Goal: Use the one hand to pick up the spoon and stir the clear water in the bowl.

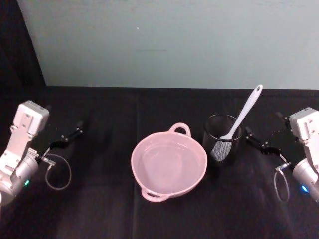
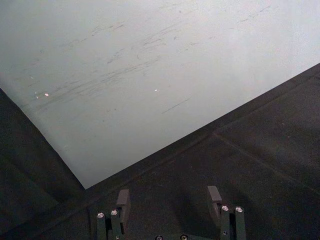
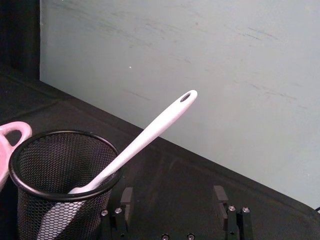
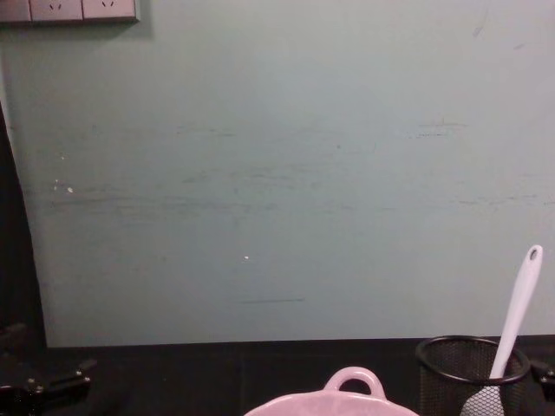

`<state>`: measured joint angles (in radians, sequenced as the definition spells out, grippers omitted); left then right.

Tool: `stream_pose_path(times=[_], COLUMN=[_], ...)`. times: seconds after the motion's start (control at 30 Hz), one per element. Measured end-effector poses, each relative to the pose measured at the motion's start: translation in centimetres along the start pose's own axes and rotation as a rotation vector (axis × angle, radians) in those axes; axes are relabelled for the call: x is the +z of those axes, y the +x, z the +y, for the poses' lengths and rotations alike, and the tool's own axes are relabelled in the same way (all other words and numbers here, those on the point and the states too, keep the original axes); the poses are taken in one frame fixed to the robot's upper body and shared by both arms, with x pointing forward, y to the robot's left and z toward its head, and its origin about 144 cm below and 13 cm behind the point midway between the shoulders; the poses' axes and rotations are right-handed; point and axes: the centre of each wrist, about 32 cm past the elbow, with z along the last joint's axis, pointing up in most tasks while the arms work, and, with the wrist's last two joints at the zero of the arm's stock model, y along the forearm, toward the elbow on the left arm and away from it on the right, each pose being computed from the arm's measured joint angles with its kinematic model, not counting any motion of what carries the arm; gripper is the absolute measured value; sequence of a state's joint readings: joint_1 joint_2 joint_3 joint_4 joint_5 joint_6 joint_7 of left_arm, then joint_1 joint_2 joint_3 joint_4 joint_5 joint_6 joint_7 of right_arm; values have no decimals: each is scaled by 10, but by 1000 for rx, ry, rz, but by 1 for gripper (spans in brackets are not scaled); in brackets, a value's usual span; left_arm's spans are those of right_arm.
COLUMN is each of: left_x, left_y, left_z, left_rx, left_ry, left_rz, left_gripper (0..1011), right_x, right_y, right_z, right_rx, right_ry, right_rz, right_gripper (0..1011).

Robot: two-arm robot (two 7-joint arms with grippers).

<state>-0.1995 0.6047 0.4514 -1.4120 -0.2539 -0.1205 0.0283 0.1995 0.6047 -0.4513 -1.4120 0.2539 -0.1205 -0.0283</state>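
Note:
The pale pink bowl (image 1: 135,160) stands mid-table with clear water in it, and its loop handle (image 4: 351,380) shows low in the chest view. To its right the white spoon (image 1: 243,114) leans head-down in a black wire-mesh cup (image 1: 222,140), its holed handle end up. My right gripper (image 1: 257,141) hovers just right of the cup, open and holding nothing. In the right wrist view the spoon (image 3: 150,132) and cup (image 3: 55,165) lie ahead of that open gripper (image 3: 172,196). My left gripper (image 1: 70,135) hovers open at the far left, seen also as the left gripper (image 2: 168,197) over bare cloth.
A black cloth (image 1: 99,209) covers the table. A pale green wall panel (image 1: 164,40) rises along the far edge. Cable loops hang by each wrist, one being the left loop (image 1: 59,172). There is open cloth in front of and beside the bowl.

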Motion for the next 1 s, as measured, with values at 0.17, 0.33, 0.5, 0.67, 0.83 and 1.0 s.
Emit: stream_pose_path(times=[0.17, 0.33, 0.5, 0.67, 0.83, 1.0], left_x=[0, 0, 0, 0, 0, 0], left_y=[0, 0, 0, 0, 0, 0], left_z=[0, 0, 0, 0, 0, 0], left_rx=[0, 0, 0, 0, 0, 0], left_ry=[0, 0, 0, 0, 0, 0], left_rz=[0, 0, 0, 0, 0, 0], left_gripper=[1005, 1005, 1005, 1005, 1005, 1005], right_x=[0, 0, 0, 0, 0, 0], right_y=[0, 0, 0, 0, 0, 0], right_z=[0, 0, 0, 0, 0, 0], right_rx=[0, 0, 0, 0, 0, 0], right_ry=[0, 0, 0, 0, 0, 0], right_rz=[0, 0, 0, 0, 0, 0], right_gripper=[1003, 1003, 1003, 1003, 1003, 1003])
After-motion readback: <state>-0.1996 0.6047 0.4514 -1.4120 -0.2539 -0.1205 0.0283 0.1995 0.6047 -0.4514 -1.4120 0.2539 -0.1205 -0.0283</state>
